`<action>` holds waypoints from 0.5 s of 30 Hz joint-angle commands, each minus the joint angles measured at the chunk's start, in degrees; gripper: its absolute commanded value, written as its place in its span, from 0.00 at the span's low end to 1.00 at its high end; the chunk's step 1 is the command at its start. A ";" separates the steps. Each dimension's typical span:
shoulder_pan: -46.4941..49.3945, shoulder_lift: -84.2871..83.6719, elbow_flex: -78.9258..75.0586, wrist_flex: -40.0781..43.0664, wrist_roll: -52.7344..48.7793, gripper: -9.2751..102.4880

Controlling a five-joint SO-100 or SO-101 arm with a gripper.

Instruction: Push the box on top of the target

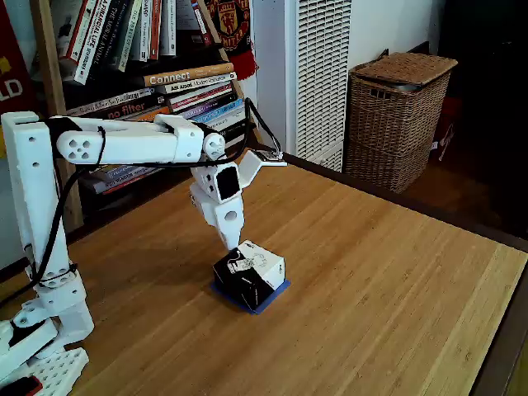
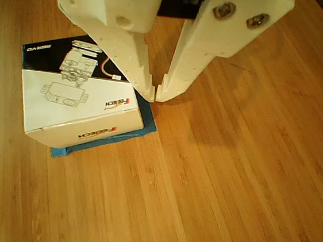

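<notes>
The box [image 1: 250,273], black with a white top and printed graphics, rests on the wooden table over the blue tape target [image 1: 266,302], whose edges peek out along its near side. In the other view the box [image 2: 76,103] covers most of the target [image 2: 143,128]; blue shows at the box's right and lower edges. My white gripper [image 1: 235,245] hangs tip-down at the box's back corner. Seen in the other view, the gripper [image 2: 155,94] is shut with nothing between its fingertips, which sit right at the box's right edge.
A wicker basket [image 1: 398,120] stands on the floor beyond the table's far edge. A bookshelf [image 1: 157,74] full of books stands behind the arm. The arm's base [image 1: 41,330] sits at the left. Bare wood lies right of and in front of the box.
</notes>
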 commanded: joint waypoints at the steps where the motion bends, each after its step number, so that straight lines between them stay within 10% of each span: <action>1: 0.62 0.35 -2.11 -0.44 -0.44 0.08; 15: -2.46 4.66 -6.15 3.25 8.96 0.08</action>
